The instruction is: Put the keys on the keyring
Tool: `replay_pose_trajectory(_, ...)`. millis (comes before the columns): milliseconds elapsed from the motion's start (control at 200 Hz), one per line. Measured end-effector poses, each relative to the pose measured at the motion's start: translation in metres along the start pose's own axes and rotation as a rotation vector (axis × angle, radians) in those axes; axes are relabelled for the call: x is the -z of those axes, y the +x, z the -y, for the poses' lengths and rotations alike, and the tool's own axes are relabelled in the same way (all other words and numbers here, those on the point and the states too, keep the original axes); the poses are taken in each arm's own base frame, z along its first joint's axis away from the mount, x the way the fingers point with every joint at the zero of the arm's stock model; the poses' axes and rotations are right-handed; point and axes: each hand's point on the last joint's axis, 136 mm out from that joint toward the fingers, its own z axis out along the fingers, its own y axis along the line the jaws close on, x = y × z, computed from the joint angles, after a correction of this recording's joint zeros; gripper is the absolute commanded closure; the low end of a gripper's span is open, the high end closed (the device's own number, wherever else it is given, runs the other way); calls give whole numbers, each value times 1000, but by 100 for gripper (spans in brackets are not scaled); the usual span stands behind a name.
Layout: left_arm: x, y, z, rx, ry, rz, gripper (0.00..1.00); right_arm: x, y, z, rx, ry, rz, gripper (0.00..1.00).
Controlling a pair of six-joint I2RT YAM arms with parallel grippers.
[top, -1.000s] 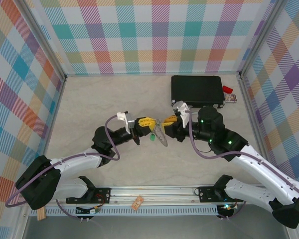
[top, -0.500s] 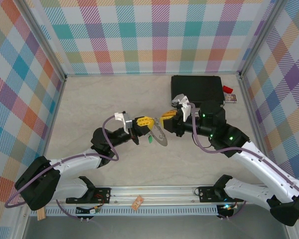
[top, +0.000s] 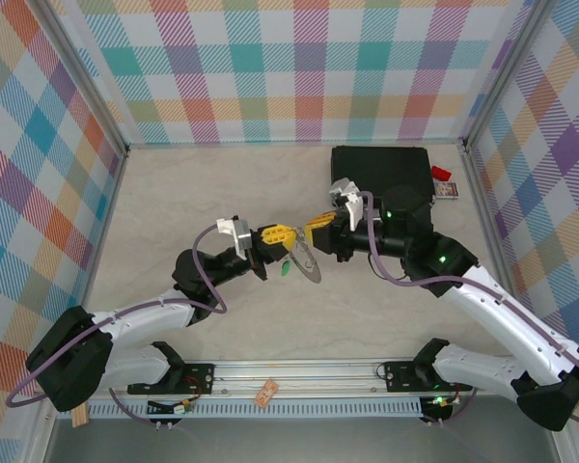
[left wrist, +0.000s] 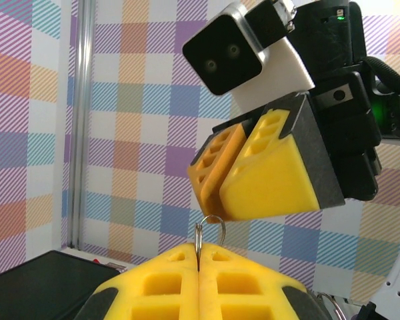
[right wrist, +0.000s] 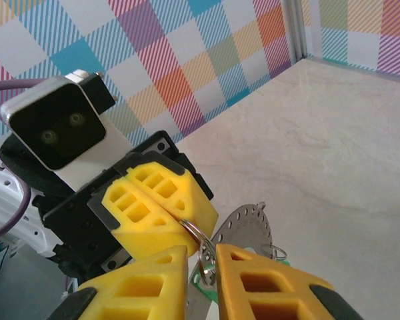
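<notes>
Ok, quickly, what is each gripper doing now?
Left gripper: closed on a small wire loop.
Right gripper: fingers close together; whether it grips anything cannot be told.

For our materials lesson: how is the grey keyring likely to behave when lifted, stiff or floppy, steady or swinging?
Probably stiff: the keyring looks like flat perforated metal. It would likely swing, since it seems to hang from a thin wire loop pinched in the left hand. Thin, so probably light.

Grey metal keyring (right wrist: pixel 250 230), dull sheen, matt yellow plastic fingers (left wrist: pixel 273 177), smooth marbled tabletop (top: pixel 174 193)
</notes>
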Motion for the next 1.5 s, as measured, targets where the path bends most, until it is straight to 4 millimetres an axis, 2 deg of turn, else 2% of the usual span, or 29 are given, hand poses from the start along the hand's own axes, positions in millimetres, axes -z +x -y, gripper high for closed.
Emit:
replay_pose_trajectory(75, 0, 0, 0, -1, 1, 1, 100, -1, 2, -1, -3, -8, -7, 83)
replay_pose_trajectory(220, 0, 0, 0, 1, 1, 1, 100, -4, 5, 0, -12, -16, -21, 93)
replay_pose_trajectory(420, 0, 0, 0, 7, 1, 1, 100, -3, 5, 2, -24, -8, -23, 100)
replay_pose_trajectory(865, 1, -8, 3, 13, 6, 17, 100, -1, 4, 7, -55, -18, -25, 100)
replay_pose_trajectory(1265, 1, -7, 7, 36, 25, 11, 100, -20, 22, 7, -111, -91, -106, 100)
replay_pose_trajectory(1500, 1, -7, 9, 34, 34, 12, 100, -22, 25, 5, -123, -117, -124, 100)
